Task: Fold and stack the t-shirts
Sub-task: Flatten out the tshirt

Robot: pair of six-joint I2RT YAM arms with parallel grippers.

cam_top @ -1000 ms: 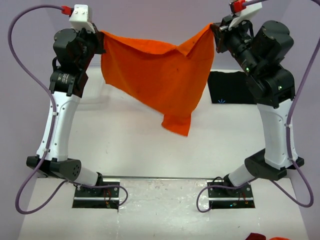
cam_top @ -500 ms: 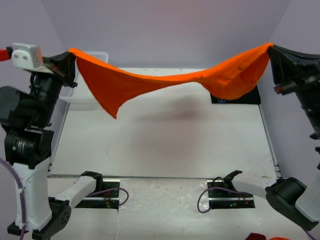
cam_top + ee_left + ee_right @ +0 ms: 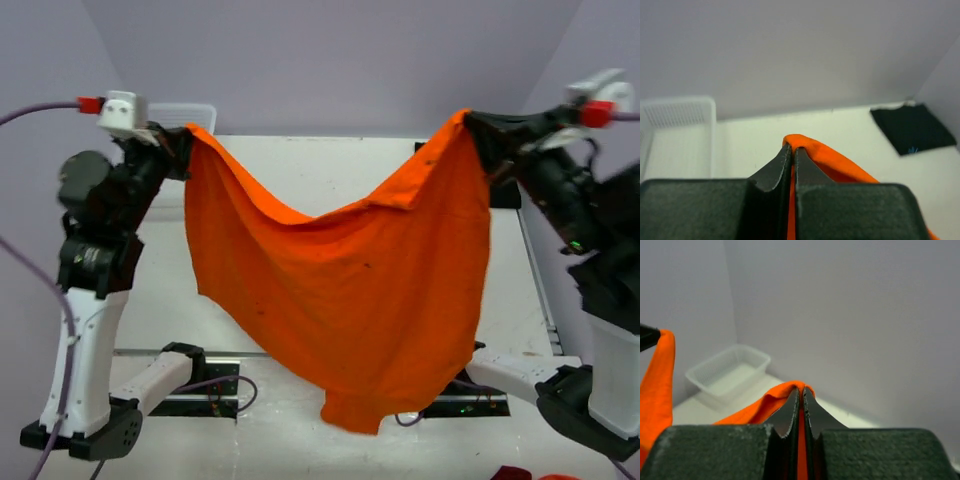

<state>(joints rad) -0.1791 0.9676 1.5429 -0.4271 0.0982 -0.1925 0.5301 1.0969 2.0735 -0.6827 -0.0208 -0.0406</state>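
Note:
The orange t-shirt (image 3: pixel 340 300) hangs in the air between both arms, high over the table, as a wide sagging sheet whose low corner reaches down in front of the arm bases. My left gripper (image 3: pixel 185 140) is shut on its upper left corner, with cloth pinched between the jaws in the left wrist view (image 3: pixel 791 149). At the upper right corner my right gripper (image 3: pixel 475 125) is shut on the cloth too (image 3: pixel 801 390). The black t-shirt (image 3: pixel 912 135) lies flat at the table's far right; from above it is almost wholly hidden behind the right arm.
A white mesh basket (image 3: pixel 185 112) stands at the far left corner of the white table (image 3: pixel 300 160), and shows in the right wrist view as well (image 3: pixel 730 370). Purple walls close the back and both sides. Something red (image 3: pixel 530 472) pokes in at the bottom edge.
Half a second ago the orange shirt was stretched wide and nearly level. Both grippers have since moved inwards, and the cloth now sags and hangs down long.

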